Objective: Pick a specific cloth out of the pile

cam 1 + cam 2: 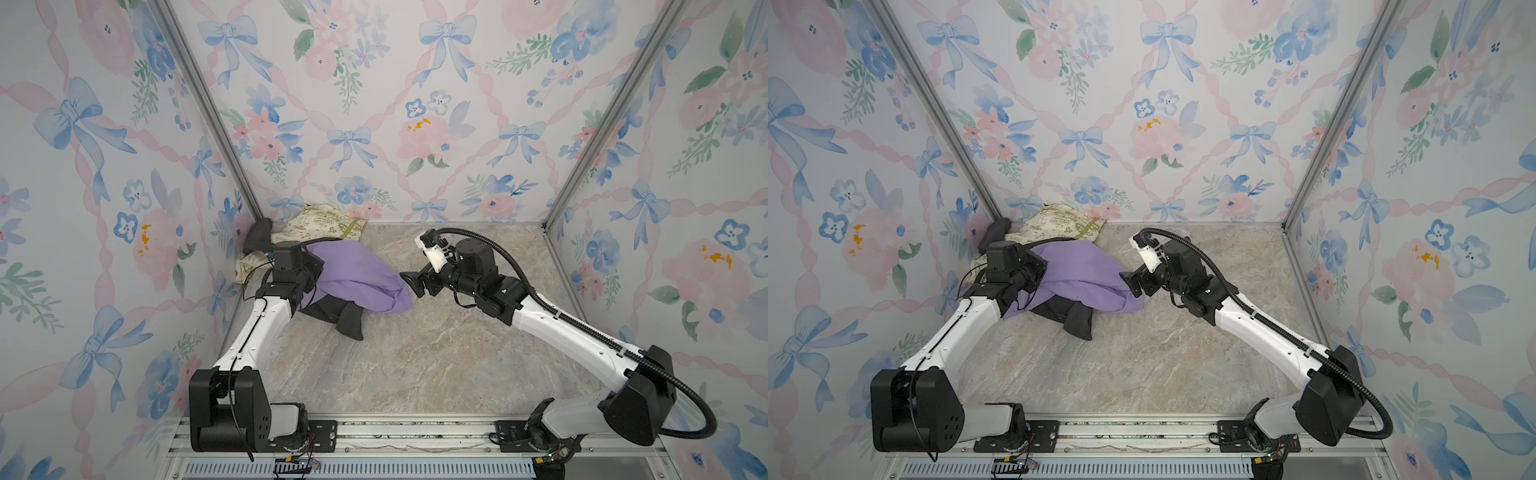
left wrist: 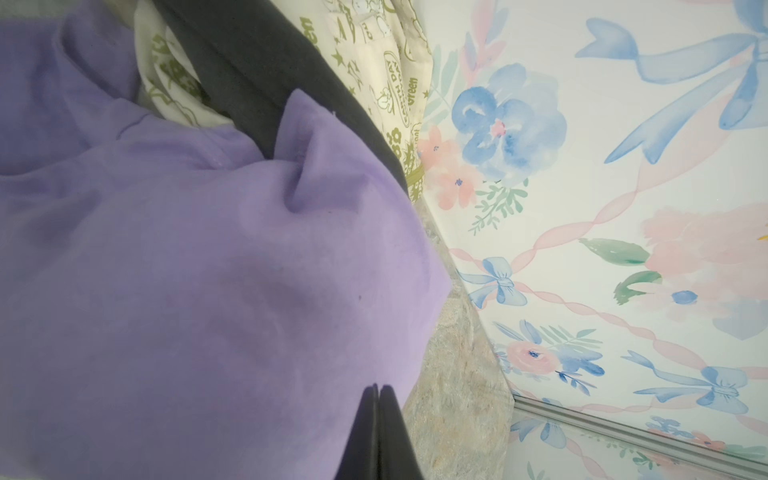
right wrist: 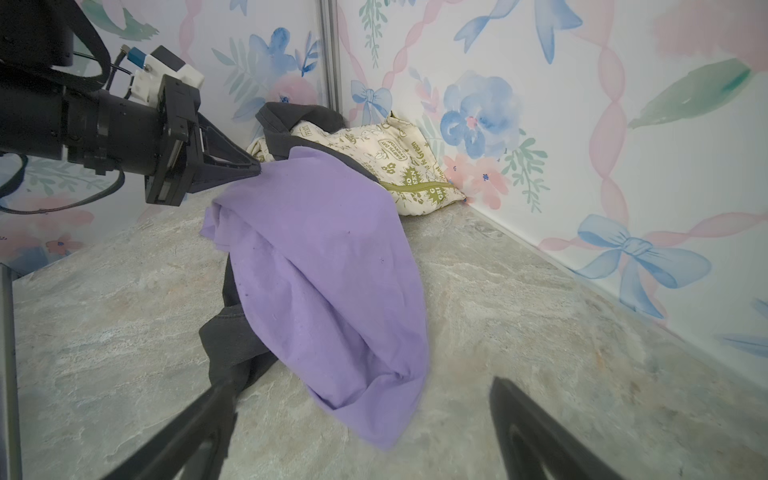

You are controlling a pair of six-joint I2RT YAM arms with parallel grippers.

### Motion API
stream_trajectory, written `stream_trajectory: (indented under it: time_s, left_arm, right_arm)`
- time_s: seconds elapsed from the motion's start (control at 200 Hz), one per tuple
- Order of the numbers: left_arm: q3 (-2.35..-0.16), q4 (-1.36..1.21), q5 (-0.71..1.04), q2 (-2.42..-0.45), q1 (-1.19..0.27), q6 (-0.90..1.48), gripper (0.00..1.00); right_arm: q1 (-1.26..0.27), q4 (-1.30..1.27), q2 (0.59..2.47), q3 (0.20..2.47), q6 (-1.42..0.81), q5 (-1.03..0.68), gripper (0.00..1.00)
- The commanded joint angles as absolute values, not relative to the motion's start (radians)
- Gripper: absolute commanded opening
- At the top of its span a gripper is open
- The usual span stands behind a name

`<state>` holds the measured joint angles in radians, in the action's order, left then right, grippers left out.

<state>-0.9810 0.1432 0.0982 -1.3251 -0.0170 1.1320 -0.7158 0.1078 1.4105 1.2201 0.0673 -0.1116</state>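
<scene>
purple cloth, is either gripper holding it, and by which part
The left gripper is shut over the purple cloth, with nothing between its fingertips. The right gripper is open and holds nothing.

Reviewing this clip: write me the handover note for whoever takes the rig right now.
Left gripper: shut, empty, its tips over the lavender cloth.
Right gripper: open, empty, hovering by the cloth's right end in both top views.
Things: the pile sits in the back left corner. The lavender cloth drapes over the charcoal-grey garment, with the cream cloth with green print behind, against the wall.
Done: no grip on the cloth yet.
Left: grip it and draw it clear of the pile; watch that the charcoal-grey garment does not drag along.
</scene>
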Motion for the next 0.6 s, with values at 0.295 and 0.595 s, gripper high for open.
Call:
stream_trajectory:
  time_s: [0.295,0.595]
  left_arm:
    - [-0.891,0.133,0.035,-1.226,-0.006,1.249,0.38]
    - [-0.721,0.134,0.012,-1.115,0.035,1.351,0.57]
  right_arm:
    - [-0.710,0.105,1.392,1.198,0.062,-0.104,0.97]
    - [-0.706,0.106,1.405,1.207,0.061,-0.118,0.97]
